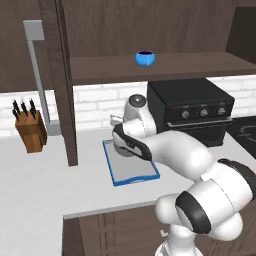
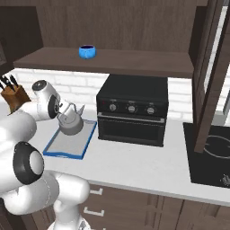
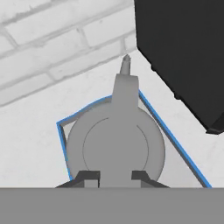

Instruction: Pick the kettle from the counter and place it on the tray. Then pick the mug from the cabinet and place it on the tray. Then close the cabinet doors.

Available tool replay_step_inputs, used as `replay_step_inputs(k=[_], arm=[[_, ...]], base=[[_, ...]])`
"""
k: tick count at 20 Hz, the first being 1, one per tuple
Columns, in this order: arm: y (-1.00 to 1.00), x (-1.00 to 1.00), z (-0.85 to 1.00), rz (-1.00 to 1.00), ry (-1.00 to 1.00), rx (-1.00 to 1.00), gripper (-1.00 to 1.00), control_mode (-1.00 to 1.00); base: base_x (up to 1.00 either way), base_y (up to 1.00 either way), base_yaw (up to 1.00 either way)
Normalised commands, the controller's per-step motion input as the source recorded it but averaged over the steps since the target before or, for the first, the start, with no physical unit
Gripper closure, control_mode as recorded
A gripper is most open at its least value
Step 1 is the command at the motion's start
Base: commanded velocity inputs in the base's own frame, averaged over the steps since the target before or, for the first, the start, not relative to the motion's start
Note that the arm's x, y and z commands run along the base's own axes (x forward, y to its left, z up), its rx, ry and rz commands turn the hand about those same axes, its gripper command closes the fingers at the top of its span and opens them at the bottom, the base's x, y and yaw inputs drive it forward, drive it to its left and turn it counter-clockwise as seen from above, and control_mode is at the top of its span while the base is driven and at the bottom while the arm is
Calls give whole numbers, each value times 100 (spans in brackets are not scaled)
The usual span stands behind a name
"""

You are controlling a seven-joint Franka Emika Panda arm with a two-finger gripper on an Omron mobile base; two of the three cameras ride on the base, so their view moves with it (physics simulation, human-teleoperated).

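The squat grey metal kettle (image 2: pixel 72 124), spout forward, hung over the blue-rimmed tray (image 2: pixel 67 146), its arched handle pinched in the narrowed claw (image 3: pixel 115 176).

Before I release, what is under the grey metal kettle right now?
Under the squat grey metal kettle lies the blue-rimmed grey tray, its far end. Whether the base touches the floor is hidden by the kettle's body.

base views: behind arm, left/right, sharing tray (image 1: pixel 131 176) and counter (image 2: pixel 134 157) | hand view: close, straight down on kettle (image 3: pixel 116 146)
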Motion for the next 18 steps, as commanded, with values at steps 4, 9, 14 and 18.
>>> replay_step_inputs(k=[4,9,14,18], arm=[[0,39,-15,1,10,0,100,-100],[0,26,-15,1,0,0,100,-100],[0,2,-24,1,0,-3,100,-100],[0,3,-20,0,0,-3,100,-100]], base=[[0,0,0],[0,0,0],[0,0,0],[0,0,0]])
